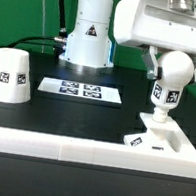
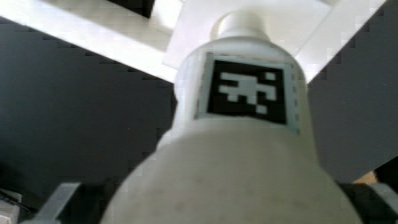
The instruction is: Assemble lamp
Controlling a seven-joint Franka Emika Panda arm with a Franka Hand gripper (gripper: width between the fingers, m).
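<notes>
The white ball-shaped bulb (image 1: 172,78) stands upright with its stem in the low angular base (image 1: 166,138) at the exterior view's right. My gripper (image 1: 172,69) is around the bulb's round head, one finger on each side, shut on it. In the wrist view the bulb (image 2: 231,140) fills the frame, its tag facing the camera, and the base (image 2: 320,30) shows beyond it. The tapered shade (image 1: 10,78) stands mouth down at the exterior view's left, apart from the gripper.
The marker board (image 1: 79,88) lies flat in the middle of the black table. A long white rail (image 1: 89,150) runs along the front edge and up the right side. The arm's white base (image 1: 87,29) stands behind.
</notes>
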